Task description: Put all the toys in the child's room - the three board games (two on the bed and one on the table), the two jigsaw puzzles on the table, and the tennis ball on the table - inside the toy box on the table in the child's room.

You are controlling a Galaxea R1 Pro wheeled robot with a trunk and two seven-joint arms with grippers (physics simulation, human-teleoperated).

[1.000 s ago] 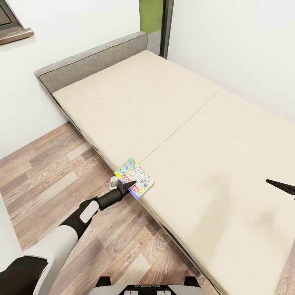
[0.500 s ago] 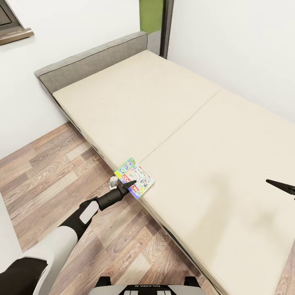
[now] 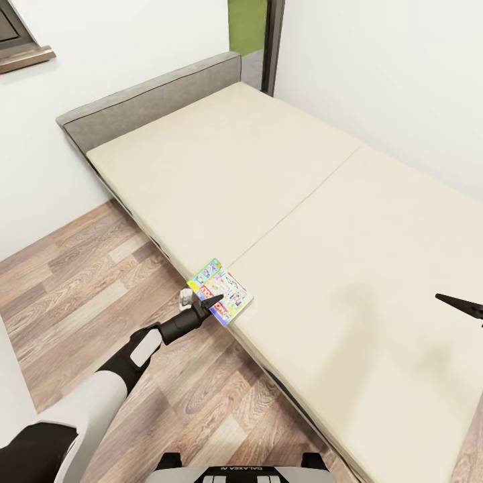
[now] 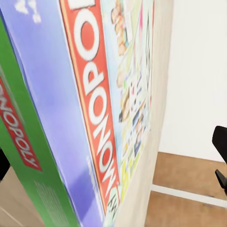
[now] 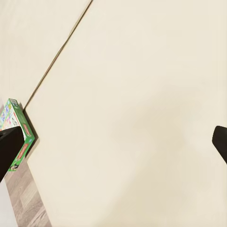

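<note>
Monopoly board game [image 3: 221, 292]: a flat box with a white, blue and red printed lid and green sides, lying flat on the bed at its near long edge, just beside the seam between the two mattress halves. One corner juts slightly past the edge over the floor. In the left wrist view the box [image 4: 90, 113] is very close, its red "MONOPOLY" lettering readable on the lid and on the green side.

Left end effector [image 3: 204, 305]: at the box's outer corner, by the bed edge. A dark fingertip overlaps the lid in the head view; whether the fingers are spread or pinching the box cannot be told.

Bed [image 3: 282, 181]: two cream mattress halves meeting at a thin seam, with a grey upholstered headboard [image 3: 147, 100] at the far end. From the right wrist view the cream bed top [image 5: 142, 94] and the box [image 5: 19, 132] at its edge show.

Right end effector [image 3: 463, 307]: a dark tip hangs over the right part of the bed, well apart from the box. In the right wrist view its two dark fingers [image 5: 9, 146] sit at opposite sides of the frame, spread wide with nothing between them.

Floor [image 3: 80, 295]: wood planks, beside the bed's near long edge.

Walls [image 3: 376, 74]: white, along the far long edge and behind the headboard.
</note>
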